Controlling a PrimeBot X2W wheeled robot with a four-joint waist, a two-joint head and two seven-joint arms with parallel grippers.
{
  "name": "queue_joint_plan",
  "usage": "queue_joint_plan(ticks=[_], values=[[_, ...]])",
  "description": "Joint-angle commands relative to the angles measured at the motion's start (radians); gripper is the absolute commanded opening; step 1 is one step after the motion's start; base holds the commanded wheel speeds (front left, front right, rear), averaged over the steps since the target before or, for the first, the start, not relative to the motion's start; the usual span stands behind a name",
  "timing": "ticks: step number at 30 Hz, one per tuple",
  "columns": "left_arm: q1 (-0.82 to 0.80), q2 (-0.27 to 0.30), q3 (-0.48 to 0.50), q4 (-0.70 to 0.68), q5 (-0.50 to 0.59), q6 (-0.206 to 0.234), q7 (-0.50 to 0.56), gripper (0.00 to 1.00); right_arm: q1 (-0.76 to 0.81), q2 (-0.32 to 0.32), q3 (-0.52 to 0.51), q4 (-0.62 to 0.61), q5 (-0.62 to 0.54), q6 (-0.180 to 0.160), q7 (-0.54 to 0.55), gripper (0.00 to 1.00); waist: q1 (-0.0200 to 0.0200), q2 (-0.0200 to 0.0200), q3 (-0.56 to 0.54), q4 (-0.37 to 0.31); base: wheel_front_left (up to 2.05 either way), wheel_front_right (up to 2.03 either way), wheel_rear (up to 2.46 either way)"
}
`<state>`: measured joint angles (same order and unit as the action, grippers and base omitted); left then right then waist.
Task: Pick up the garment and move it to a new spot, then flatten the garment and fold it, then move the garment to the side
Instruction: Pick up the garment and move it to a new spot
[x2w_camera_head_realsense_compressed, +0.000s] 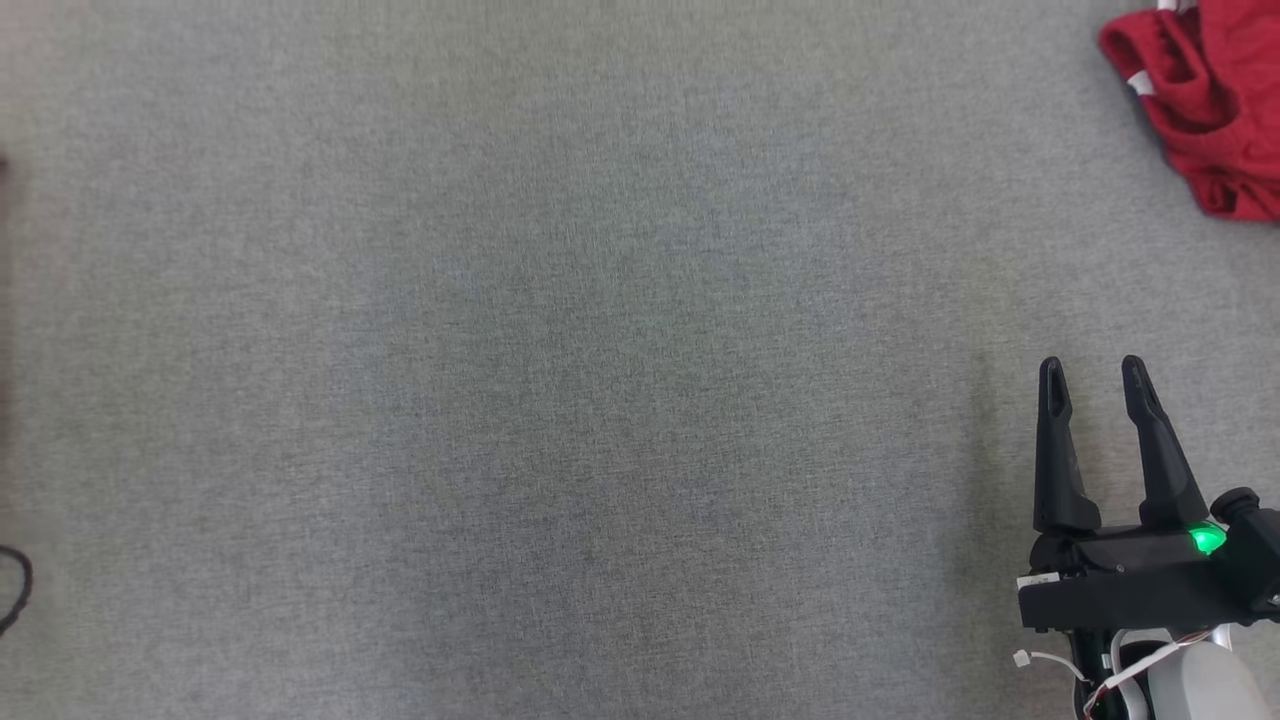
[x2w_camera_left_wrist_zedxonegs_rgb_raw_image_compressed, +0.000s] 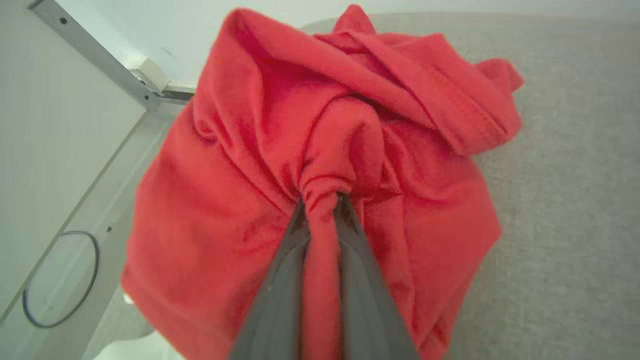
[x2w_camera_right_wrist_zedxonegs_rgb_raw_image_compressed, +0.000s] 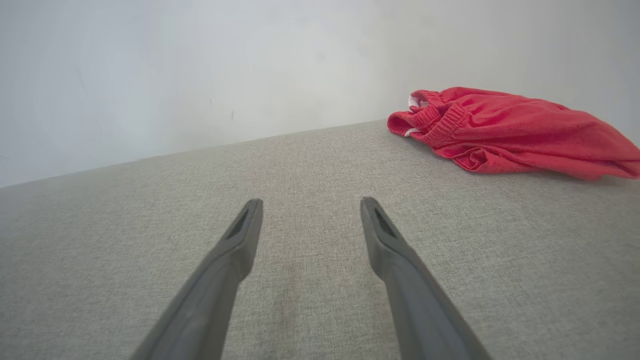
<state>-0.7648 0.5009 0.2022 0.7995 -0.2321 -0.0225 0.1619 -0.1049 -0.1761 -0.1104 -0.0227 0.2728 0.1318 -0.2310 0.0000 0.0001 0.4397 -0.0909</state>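
A crumpled red garment (x2w_camera_left_wrist_zedxonegs_rgb_raw_image_compressed: 240, 200) lies at the edge of the grey cloth surface (x2w_camera_left_wrist_zedxonegs_rgb_raw_image_compressed: 565, 210) in the left wrist view. My left gripper (x2w_camera_left_wrist_zedxonegs_rgb_raw_image_compressed: 322, 197) is shut on a bunched fold of it, and cloth runs down between the two fingers. A second red piece, shorts (x2w_camera_head_realsense_compressed: 1215, 110) with an elastic waistband and white drawstring, lies bunched at the far right of the head view. In the right wrist view the shorts (x2w_camera_right_wrist_zedxonegs_rgb_raw_image_compressed: 510, 132) sit ahead and to the right. My right gripper (x2w_camera_head_realsense_compressed: 1092, 365) hovers open over bare surface at the lower right, nothing between its fingers (x2w_camera_right_wrist_zedxonegs_rgb_raw_image_compressed: 240, 240).
Grey cloth surface (x2w_camera_head_realsense_compressed: 600, 350) spreads across the head view. A white wall (x2w_camera_right_wrist_zedxonegs_rgb_raw_image_compressed: 200, 75) backs it. Beside the held garment run a metal frame rail (x2w_camera_left_wrist_zedxonegs_rgb_raw_image_compressed: 100, 55) and a pale panel with a thin dark cable loop (x2w_camera_left_wrist_zedxonegs_rgb_raw_image_compressed: 95, 260). A dark cord (x2w_camera_head_realsense_compressed: 15, 585) shows at the left edge.
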Motion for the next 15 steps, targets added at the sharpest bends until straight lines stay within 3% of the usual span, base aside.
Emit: queue_joint_plan(ticks=[1, 8, 15], values=[[-0.024, 0.002, -0.004, -0.017, 0.011, 0.006, -0.04, 0.0, 0.004, 0.0, 0.0, 0.001, 0.0, -0.003, -0.003, 1.0, 0.0, -0.0001, -0.025, 0.005, 0.0, 0.0, 0.0], [-0.098, 0.013, -0.039, -0.153, 0.052, 0.032, -0.206, 0.0, 0.02, 0.009, 0.012, 0.02, 0.008, -0.003, -0.008, 1.0, 0.0, -0.0001, -0.101, 0.026, 0.0, 0.0, 0.0], [-0.169, -0.012, -0.103, -0.346, 0.071, 0.007, -0.203, 0.0, 0.026, 0.033, 0.029, 0.05, 0.011, -0.003, -0.015, 1.0, 0.0, -0.0001, -0.155, 0.018, 0.0, 0.0, 0.0]])
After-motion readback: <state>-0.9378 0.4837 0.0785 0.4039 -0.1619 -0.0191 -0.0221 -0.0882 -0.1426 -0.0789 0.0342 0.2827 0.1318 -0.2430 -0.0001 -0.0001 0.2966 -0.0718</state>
